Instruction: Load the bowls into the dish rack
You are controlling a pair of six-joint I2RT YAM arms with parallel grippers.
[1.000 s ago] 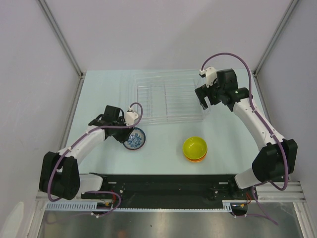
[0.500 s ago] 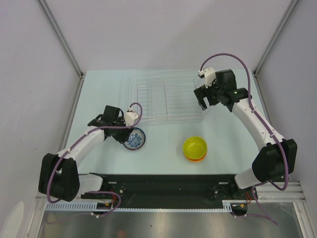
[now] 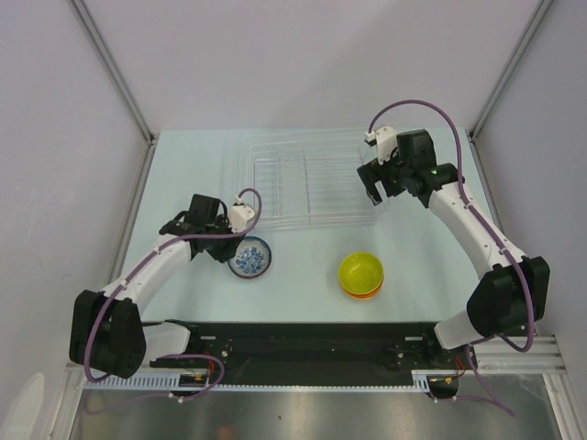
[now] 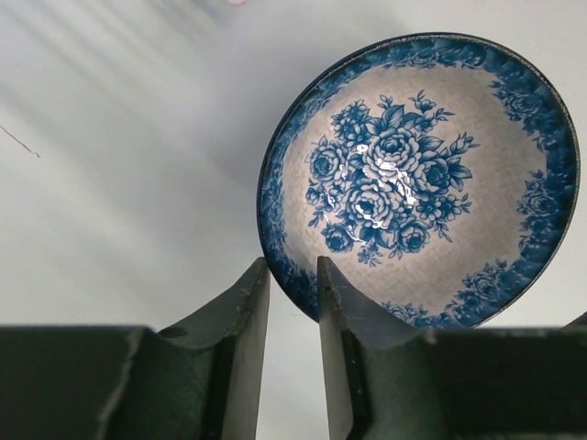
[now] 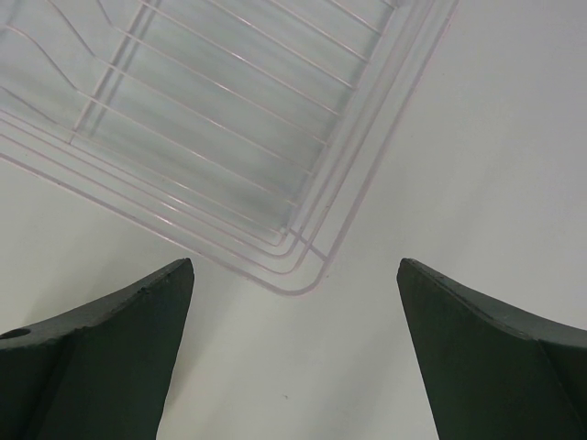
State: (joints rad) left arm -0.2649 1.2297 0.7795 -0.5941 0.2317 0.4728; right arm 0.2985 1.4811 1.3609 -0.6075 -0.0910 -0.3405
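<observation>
Two fingers of the left hand (image 4: 292,270) straddle the near rim of the round white blue-flowered bowl (image 4: 385,192) on the bench (image 3: 183,174), gripping or not I cannot tell, with the clear plastic dish rack (image 3: 293,183) lying beyond to its right, under the wide-open right hand (image 5: 293,264).

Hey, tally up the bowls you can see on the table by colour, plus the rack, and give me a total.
Blue-and-white patterned bowl: 1
Yellow-green bowl: 1
Orange bowl, only its rim showing under the yellow-green one: 1
Clear dish rack: 1
Total: 4
Any bowl hidden lower in the stack is not counted.
</observation>
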